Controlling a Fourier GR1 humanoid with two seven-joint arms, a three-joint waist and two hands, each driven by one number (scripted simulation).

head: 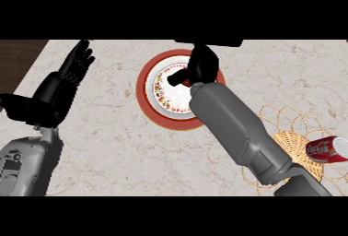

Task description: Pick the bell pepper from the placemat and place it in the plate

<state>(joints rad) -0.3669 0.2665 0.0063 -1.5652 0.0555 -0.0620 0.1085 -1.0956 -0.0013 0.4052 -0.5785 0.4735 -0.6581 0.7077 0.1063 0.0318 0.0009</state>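
Note:
A round plate with a red rim and a white, patterned centre lies at the middle of the counter. My right hand is over the plate's right half with its fingers curled down and its thumb pointing left. A bit of the red bell pepper shows over the plate, beside the thumb; the curled right hand hides the rest. The woven tan placemat lies at the right, partly under my right forearm. My left hand rests open at the upper left, fingers up, away from the plate.
A red soda can stands upright on the placemat's right part. At the far upper left the light stone counter ends at a dark wooden strip.

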